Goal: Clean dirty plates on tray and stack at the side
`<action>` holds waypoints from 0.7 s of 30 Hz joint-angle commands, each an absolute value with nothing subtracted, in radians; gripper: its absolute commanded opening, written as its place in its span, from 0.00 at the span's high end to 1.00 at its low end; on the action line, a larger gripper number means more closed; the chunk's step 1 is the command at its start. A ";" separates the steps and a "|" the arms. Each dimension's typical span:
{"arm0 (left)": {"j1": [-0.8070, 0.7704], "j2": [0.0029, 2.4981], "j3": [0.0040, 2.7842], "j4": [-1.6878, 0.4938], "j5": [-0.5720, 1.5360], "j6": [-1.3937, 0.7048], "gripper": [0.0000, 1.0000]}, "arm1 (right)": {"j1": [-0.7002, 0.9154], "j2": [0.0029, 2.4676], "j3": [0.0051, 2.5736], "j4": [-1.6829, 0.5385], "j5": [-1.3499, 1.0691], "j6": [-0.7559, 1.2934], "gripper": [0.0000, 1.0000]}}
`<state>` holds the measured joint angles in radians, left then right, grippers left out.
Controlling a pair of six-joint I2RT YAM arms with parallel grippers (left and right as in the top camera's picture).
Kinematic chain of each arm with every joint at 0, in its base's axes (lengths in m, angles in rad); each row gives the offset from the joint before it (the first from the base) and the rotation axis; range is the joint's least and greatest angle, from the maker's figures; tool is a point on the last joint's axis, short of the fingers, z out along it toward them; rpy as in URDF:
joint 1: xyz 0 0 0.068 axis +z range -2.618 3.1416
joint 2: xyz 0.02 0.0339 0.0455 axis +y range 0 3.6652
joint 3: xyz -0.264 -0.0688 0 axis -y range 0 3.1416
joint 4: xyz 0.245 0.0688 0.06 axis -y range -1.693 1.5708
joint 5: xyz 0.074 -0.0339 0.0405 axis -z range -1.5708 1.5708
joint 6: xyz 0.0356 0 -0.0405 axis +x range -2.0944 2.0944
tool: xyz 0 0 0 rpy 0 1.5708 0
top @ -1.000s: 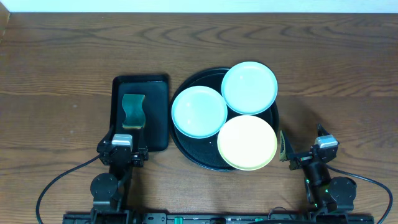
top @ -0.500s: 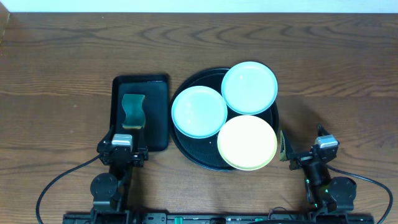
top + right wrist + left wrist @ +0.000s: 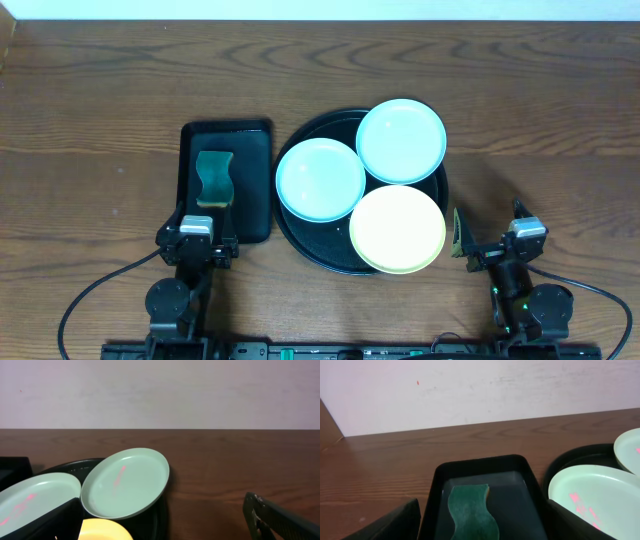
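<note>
Pink smears (image 3: pixel 120 474) on plates (image 3: pixel 137 491), wrist views only

Soft, even light falls from above in the overhead view, sharp from edge to edge, and the wooden table (image 3: pixel 100 100) shows its grain with only a mild sheen. The pale plates (image 3: pixel 400 140) are bright, nearly washed out at their centres, while the glossy black tray (image 3: pixel 315 245) keeps thin highlights along its rim and casts a faint shadow to its right. Both wrist views are dimmer and slightly soft. The wall (image 3: pixel 520 390) reads as a flat pinkish grey. The rectangular tray (image 3: pixel 515 500) looks dark, with no pale glare. The fingers of the left pincer (image 3: pixel 482 515) and right pincer (image 3: pixel 163 505) are dark, blurred shapes in the bottom corners.
</note>
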<state>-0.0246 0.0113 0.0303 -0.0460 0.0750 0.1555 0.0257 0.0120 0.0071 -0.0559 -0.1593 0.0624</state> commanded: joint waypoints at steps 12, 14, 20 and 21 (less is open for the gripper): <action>-0.030 0.098 0.067 -0.066 0.066 0.121 0.22 | 0.038 0.035 0.042 -0.060 -0.139 0.047 0.01; -0.030 0.143 0.094 -0.066 0.066 0.094 0.22 | 0.038 0.056 0.068 -0.061 -0.139 0.047 0.01; -0.030 0.321 0.254 -0.070 0.067 0.065 0.22 | 0.038 0.216 0.237 -0.117 -0.139 0.047 0.01; -0.030 0.360 0.295 -0.079 0.068 0.065 0.22 | 0.038 0.263 0.282 -0.138 -0.139 0.047 0.01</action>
<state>-0.0246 0.2817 0.1722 -0.0784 0.0715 0.0929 0.0257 0.1791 0.1703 -0.1131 -0.1474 0.0620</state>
